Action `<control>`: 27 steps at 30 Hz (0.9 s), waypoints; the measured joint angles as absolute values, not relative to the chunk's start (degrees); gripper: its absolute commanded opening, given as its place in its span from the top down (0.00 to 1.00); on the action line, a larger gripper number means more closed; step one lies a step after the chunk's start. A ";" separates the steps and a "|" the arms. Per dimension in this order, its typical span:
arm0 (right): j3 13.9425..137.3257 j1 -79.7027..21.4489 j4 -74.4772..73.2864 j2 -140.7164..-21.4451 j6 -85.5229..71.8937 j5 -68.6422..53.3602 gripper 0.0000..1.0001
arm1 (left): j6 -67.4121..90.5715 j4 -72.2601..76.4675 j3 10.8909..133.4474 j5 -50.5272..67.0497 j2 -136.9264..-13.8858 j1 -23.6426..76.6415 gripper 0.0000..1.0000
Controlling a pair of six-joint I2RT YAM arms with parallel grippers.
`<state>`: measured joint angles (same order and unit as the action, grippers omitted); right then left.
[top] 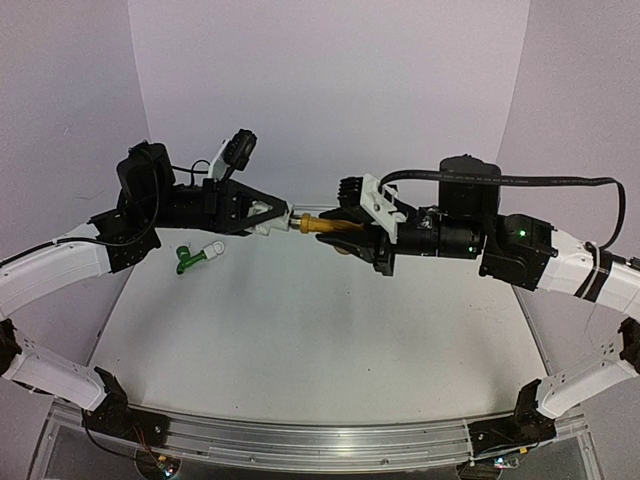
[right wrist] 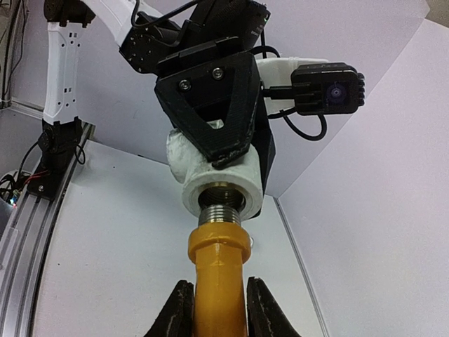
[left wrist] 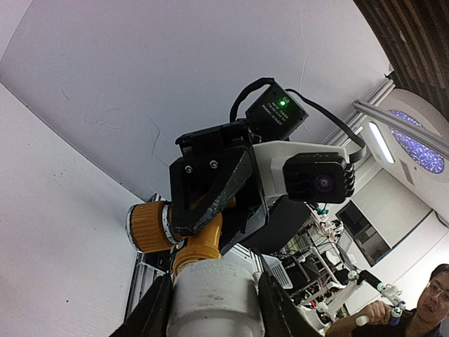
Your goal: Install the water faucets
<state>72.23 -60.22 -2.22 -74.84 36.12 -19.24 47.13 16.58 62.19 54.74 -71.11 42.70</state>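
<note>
One yellow faucet [top: 322, 224] hangs in mid-air with its threads at the mouth of the white fitting [top: 272, 222].
It lies level, its long axis running side to side and its threaded end pointing to the robot's left, just outside the fitting's opening. The right hand [top: 338, 228] is clamped on its body and the left hand [top: 268, 219] on the fitting. Doing this well likely means holding both axes in line and turning gently to avoid cross-threading. The green faucet [top: 187, 262] lies on the worktop [top: 320, 340] below.

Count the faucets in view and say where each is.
2. Yellow faucet: in the right gripper, mid-air, against the white fitting in the left gripper. Green faucet: on the table.
</note>
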 measured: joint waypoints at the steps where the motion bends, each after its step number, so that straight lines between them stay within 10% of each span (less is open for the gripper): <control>1: 72.23 -60.23 -2.15 -74.83 36.12 -19.15 1.00 | 47.24 16.58 62.19 54.71 -71.12 42.69 1.00; 27: 73.11 -60.88 -3.35 -75.08 35.76 -17.21 1.00 | 47.68 16.54 62.08 54.22 -72.25 42.42 1.00</control>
<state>73.11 -60.88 -3.35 -75.08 35.76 -17.21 47.68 16.54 62.08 54.22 -72.25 42.42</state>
